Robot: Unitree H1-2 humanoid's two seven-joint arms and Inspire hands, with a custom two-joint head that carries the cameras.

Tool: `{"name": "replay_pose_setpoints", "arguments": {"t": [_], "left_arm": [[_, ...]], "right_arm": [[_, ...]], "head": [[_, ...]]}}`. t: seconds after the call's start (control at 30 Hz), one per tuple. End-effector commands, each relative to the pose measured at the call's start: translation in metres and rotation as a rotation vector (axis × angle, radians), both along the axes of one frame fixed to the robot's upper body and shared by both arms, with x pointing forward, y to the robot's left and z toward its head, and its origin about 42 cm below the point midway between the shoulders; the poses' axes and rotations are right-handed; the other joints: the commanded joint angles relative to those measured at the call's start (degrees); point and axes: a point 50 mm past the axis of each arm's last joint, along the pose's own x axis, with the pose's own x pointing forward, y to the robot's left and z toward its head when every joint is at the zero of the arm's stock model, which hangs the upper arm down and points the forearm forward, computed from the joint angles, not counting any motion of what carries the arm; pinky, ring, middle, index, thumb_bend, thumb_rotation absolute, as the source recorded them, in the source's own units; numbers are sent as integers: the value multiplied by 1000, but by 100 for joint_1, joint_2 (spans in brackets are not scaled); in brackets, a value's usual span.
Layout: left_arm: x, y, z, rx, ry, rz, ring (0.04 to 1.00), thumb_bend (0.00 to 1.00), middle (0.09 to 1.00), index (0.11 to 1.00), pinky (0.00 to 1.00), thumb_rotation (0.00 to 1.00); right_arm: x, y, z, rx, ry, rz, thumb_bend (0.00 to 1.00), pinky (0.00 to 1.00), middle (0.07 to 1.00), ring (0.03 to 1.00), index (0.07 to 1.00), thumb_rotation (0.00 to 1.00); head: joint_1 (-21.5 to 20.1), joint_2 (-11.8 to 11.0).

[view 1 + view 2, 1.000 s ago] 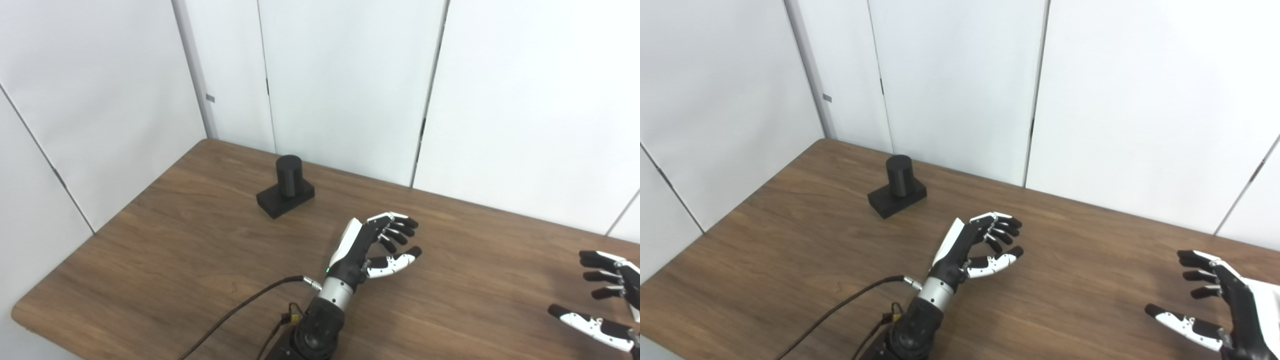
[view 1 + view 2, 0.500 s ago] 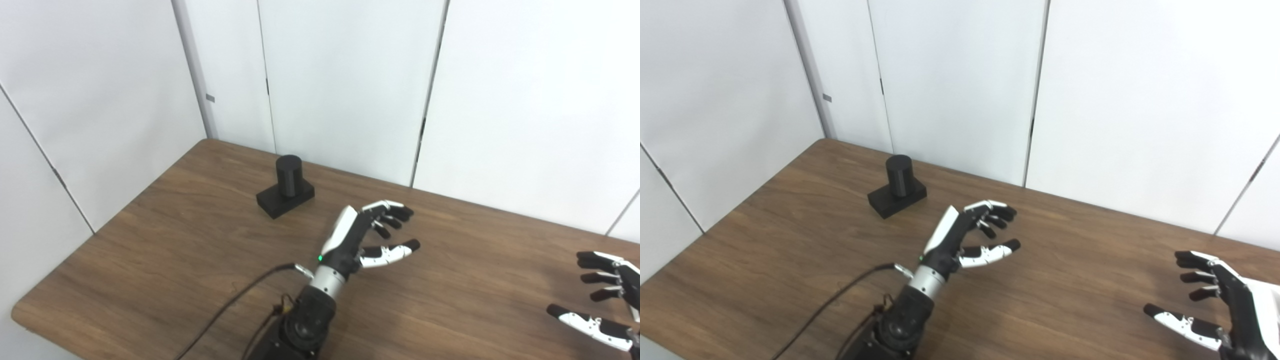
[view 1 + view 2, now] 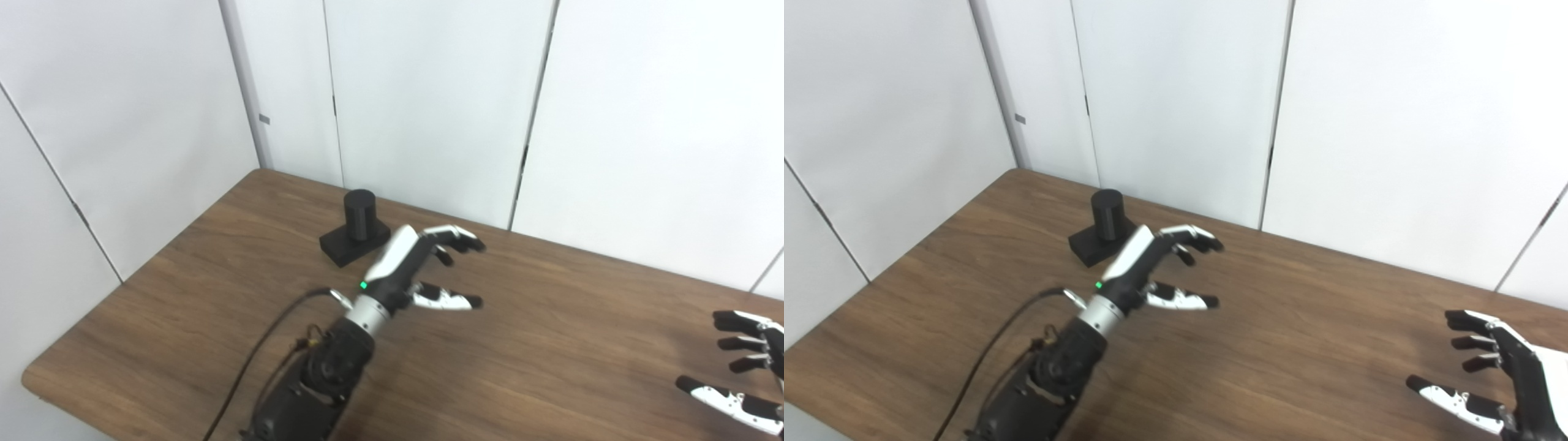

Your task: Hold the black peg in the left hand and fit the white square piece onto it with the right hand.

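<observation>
1. Standing upright on its rectangular base, the black peg sits on the wooden table near the far wall.
2. Left hand hovers just beside the peg, fingers spread wide, holding nothing.
3. Right hand is well apart from the peg, fingers apart, empty.

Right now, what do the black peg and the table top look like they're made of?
Black peg: probably plastic, possibly printed; matte black, with no glint on the cylinder or its block base. Table: wood or wood-look laminate; brown streaked grain, smooth with a faint sheen and a rounded edge. Which one, the look leaves open.
</observation>
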Motion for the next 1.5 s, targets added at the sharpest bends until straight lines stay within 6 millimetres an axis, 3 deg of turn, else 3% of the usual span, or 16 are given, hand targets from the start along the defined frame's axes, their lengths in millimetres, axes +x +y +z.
{"name": "replay_pose_setpoints", "arguments": {"t": [0.0, 0.5, 0.6, 0.73, 0.83, 1.0, 1.13, 1.37, 1.47], "left_arm": [[6, 8, 34, 20, -112, 7, 699, 813, 722, 661, 534, 6], [4, 54, 65, 113, -152, 205, 776, 846, 803, 764, 632, 81], [6, 63, 70, 158, -151, 264, 794, 850, 814, 786, 667, 133], [7, 73, 76, 191, -153, 309, 795, 851, 823, 806, 657, 148], [9, 82, 79, 211, -147, 335, 842, 854, 864, 811, 725, 185], [12, 92, 84, 237, -133, 395, 910, 907, 927, 825, 804, 197], [15, 98, 87, 340, -114, 478, 985, 952, 989, 852, 836, 278], [23, 108, 88, 446, -60, 559, 1000, 1000, 1000, 877, 918, 313], [26, 112, 88, 486, -39, 592, 1000, 1000, 1000, 872, 894, 348]], "right_arm": [[6, -2, 20, -10, -79, 10, 672, 483, 697, 626, 683, 0], [6, -3, 20, -17, -64, 7, 669, 484, 700, 626, 691, 0], [6, -4, 20, -17, -63, 4, 672, 480, 698, 624, 690, 0], [6, -4, 20, -7, -71, 11, 676, 481, 693, 617, 683, 0], [5, -4, 21, -5, -64, 7, 669, 483, 697, 624, 684, 0], [5, -4, 21, -12, -71, 12, 668, 468, 694, 613, 682, 0], [4, -4, 22, -16, -70, 9, 669, 477, 694, 619, 683, 0], [4, -4, 22, -13, -67, 4, 669, 485, 698, 623, 687, 0], [5, -4, 22, -4, -73, 5, 671, 472, 695, 619, 682, 0]], "head": [[16, 0], [56, 5], [48, 13], [52, 14], [57, 17], [54, 18], [54, 18], [42, 26], [42, 26]]}}
